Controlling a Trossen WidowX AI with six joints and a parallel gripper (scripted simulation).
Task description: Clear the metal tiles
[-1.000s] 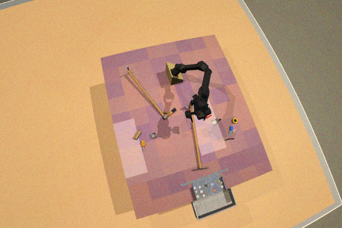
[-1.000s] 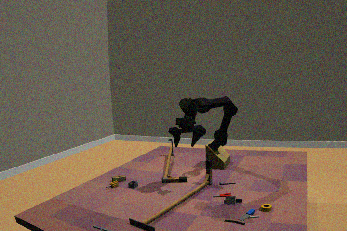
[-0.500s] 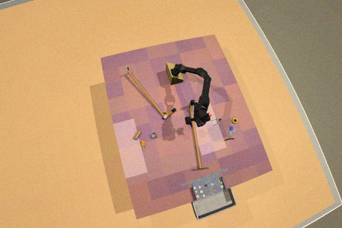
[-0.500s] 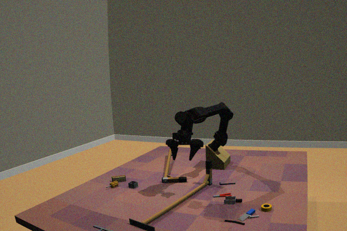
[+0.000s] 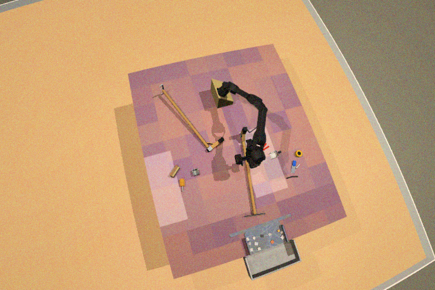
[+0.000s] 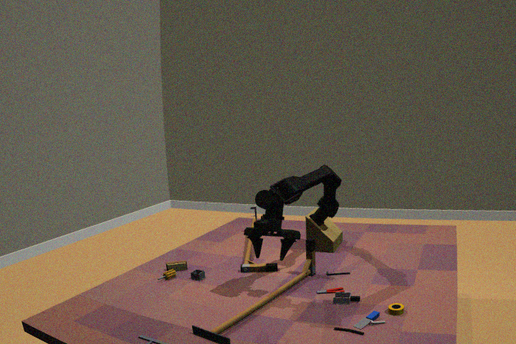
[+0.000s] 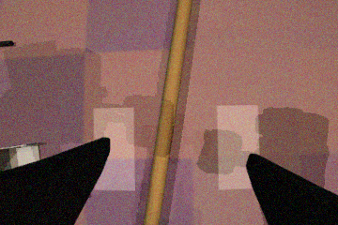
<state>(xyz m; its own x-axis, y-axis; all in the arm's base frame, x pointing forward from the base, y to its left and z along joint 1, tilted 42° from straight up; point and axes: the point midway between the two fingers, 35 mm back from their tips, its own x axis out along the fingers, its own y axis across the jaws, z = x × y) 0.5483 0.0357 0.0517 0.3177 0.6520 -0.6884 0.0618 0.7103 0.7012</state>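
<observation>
The long scraper (image 5: 251, 191) (image 6: 262, 302) (image 7: 175, 70) lies on the table, its wooden handle pointing at the steel plate and its wide dark blade just short of it. My gripper (image 5: 249, 159) (image 6: 269, 258) (image 7: 179, 152) is open and empty, above the handle. In the wrist view the handle runs between the fingertips, below them. The steel bench plate (image 5: 266, 227) bears several small tiles, such as a pale tile (image 5: 256, 243) and an orange tile (image 5: 272, 241). The catch box (image 5: 274, 270) stands at its far end. The arm hides part of the handle in the top view.
A second long wooden tool (image 5: 185, 118) (image 6: 262, 267) lies to the left. A yellow tape roll (image 5: 298, 153) (image 6: 395, 309), a blue-handled putty knife (image 5: 293, 166) (image 6: 373, 315) and red-handled pliers (image 6: 335, 290) lie right. An orange screwdriver (image 5: 182, 182) (image 6: 170, 274) lies left.
</observation>
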